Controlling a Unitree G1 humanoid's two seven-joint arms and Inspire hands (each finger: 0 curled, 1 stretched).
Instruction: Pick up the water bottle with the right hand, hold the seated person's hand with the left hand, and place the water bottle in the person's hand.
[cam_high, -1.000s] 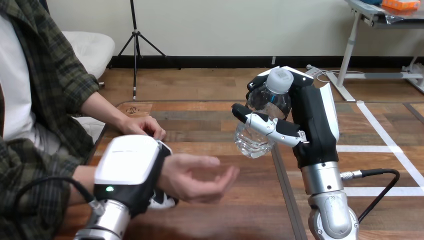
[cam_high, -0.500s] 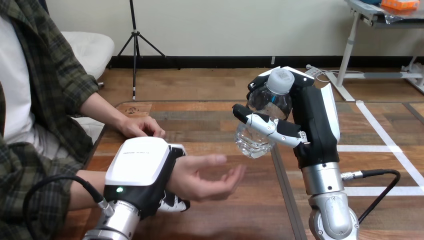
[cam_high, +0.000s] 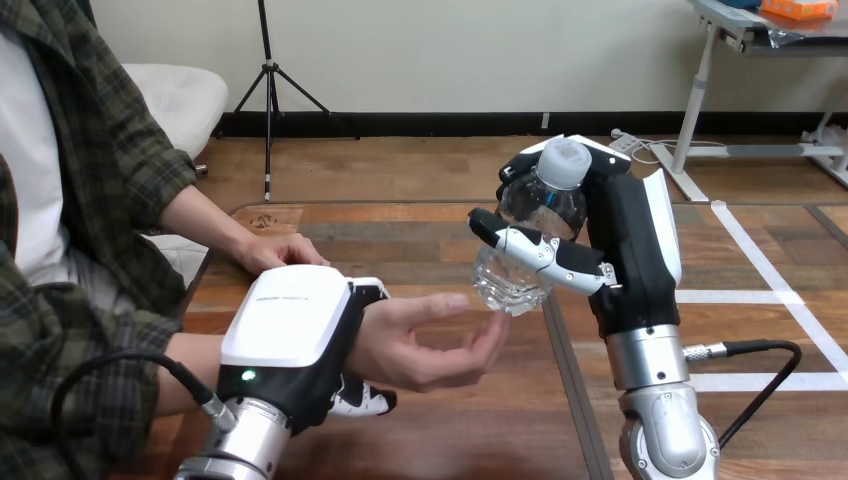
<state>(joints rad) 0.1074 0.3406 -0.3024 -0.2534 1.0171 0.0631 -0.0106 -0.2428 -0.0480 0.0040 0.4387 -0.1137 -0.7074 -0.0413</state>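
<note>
- Gripping the water bottle (cam_high: 530, 215), my right hand (cam_high: 635, 250) is closed round its clear body, with the thumb (cam_high: 535, 252) crossing the front.
- I see the bottle held in the air above the counter (cam_high: 450, 440), tilted, with its white cap (cam_high: 563, 162) uppermost and its base lowest at the view's left.
- Just under that base is the person's open hand (cam_high: 430, 340), palm up. Its fingertips are right beside the bottle, and I cannot tell whether they touch.
- My left hand (cam_high: 290, 330) is clamped on that hand's wrist. Its white back covers the wrist from above, and its fingers (cam_high: 362, 400) curl underneath.
- Beyond my left hand, the person's other hand (cam_high: 280, 250) rests flat on the counter, well apart from the bottle.
</note>
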